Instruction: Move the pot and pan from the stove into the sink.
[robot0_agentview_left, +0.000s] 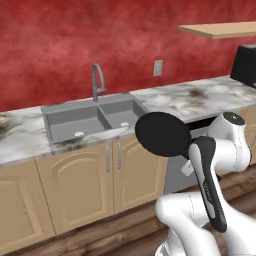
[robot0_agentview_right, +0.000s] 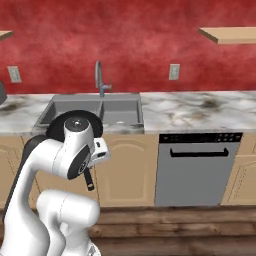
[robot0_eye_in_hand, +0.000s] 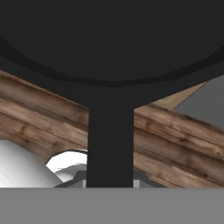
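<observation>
While closed on its handle, the gripper (robot0_eye_in_hand: 109, 181) holds the pan (robot0_agentview_left: 162, 134).

Both base views face the sink (robot0_agentview_left: 95, 117) counter; hand view seemingly hugs the pan (robot0_eye_in_hand: 109, 39).

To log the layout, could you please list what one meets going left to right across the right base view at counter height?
Wall outlet → sink with its faucet → second wall outlet → dishwasher below the counter → wooden shelf.
</observation>
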